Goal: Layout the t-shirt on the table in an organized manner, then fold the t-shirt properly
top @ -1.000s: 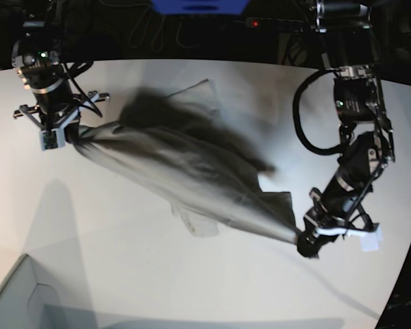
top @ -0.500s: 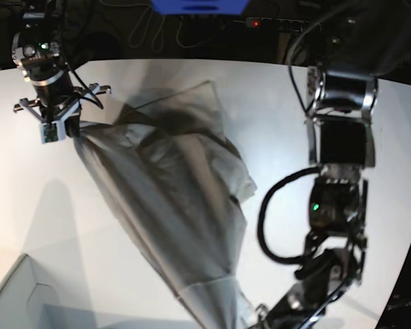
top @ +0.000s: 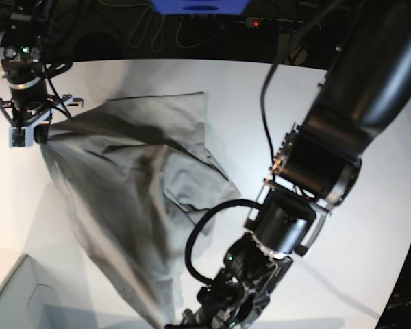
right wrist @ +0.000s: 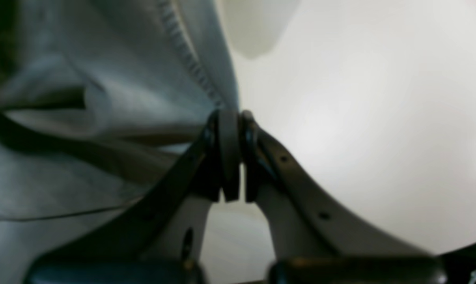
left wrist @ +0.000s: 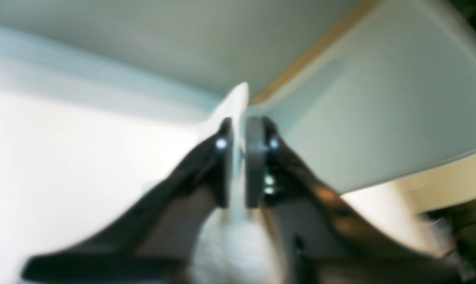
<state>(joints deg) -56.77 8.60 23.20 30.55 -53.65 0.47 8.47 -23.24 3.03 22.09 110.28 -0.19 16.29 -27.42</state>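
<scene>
1. Far left, my right gripper (top: 40, 135) is clamped on the shirt (top: 137, 192) hem.
2. Mid-table (top: 370, 226), I see the shirt stretched diagonally, creased.
3. Bottom right, my left gripper (left wrist: 238, 161) is barely parted, pale cloth between its fingers.

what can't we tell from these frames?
- Left gripper, left wrist view: motion blur; jaws show a slim gap with pale cloth in it, grip unclear.
- Left gripper, base view: cut off at the bottom edge behind its own arm.
- T-shirt, base view: neckline and sleeves lost in folds.
- Right gripper: shut on the hem.
</scene>
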